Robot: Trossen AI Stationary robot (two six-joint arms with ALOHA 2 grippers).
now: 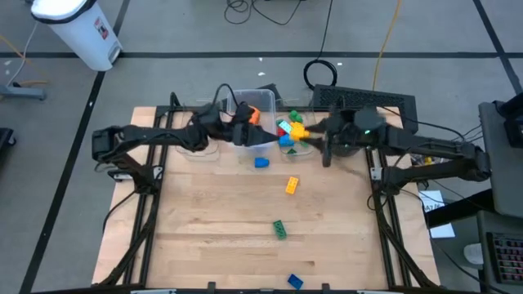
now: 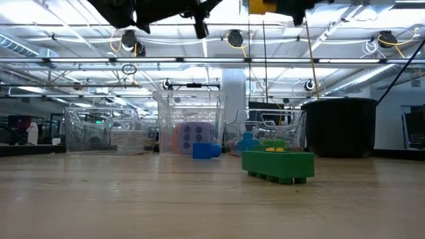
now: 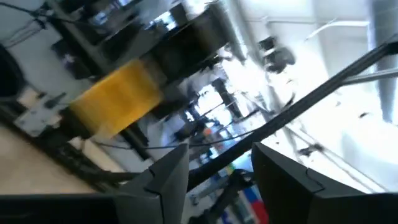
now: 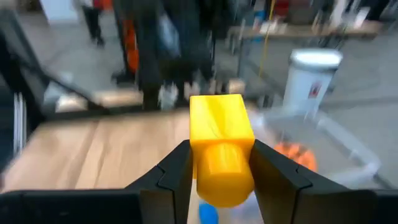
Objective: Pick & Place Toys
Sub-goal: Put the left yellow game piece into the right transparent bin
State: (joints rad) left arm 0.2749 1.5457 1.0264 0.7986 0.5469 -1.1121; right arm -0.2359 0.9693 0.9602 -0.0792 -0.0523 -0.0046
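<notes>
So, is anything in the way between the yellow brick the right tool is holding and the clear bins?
Nothing visible blocks it. The right tool grips the yellow plastic brick in the air beside the clear plastic bins. The left tool hangs over the neighbouring bin, close by.

Light wooden table: blue plastic brick, yellow plastic brick, green plastic brick, clear plastic bins on it.

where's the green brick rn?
The green brick lies loose on the table's near-centre in the high view, nearer the front edge than the yellow brick, with a blue brick at the front edge.
</notes>
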